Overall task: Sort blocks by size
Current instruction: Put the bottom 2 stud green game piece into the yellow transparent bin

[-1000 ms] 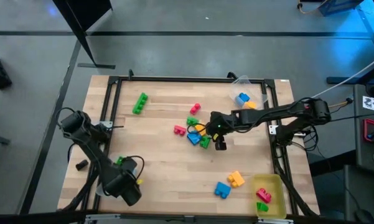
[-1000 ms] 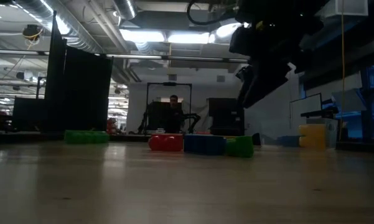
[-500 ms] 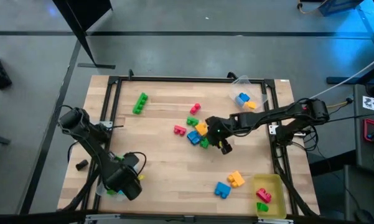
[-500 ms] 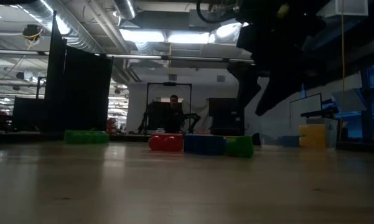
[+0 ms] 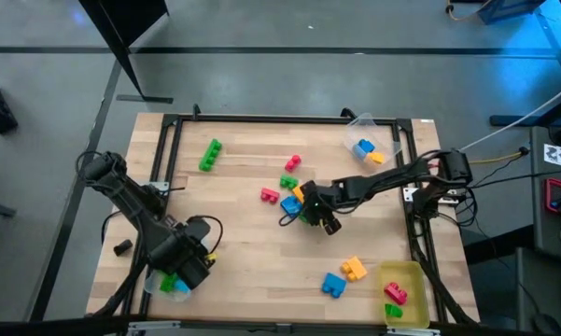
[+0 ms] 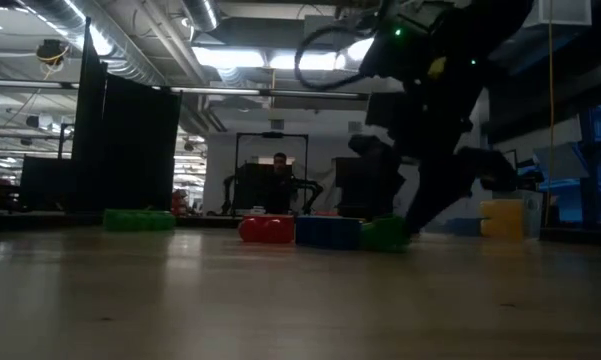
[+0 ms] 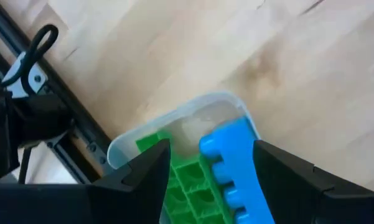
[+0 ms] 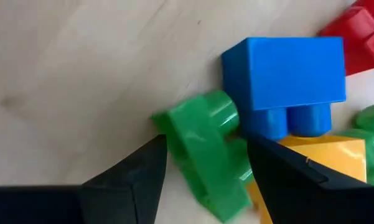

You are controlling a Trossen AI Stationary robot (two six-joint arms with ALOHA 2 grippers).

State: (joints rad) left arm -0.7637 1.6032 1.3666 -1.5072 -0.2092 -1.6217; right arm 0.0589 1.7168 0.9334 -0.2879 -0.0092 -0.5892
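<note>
Green block (image 8: 205,149) sits between your right gripper (image 8: 205,180) fingers, jaws apart, mid-frame in the high view amid the pile. Lower left, your left gripper (image 7: 205,186) gapes over 2 half-hidden blocks (image 7: 227,168) in a clear tray (image 7: 174,124).

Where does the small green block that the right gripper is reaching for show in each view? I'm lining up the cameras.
High view: the small green block sits in the central cluster, at the right gripper.
Low view: at the right end of the row, beside the blue block.
Left wrist view: not in it.
Right wrist view: between the gripper's fingers.
Shared landmark: the blue block touching it.
</note>
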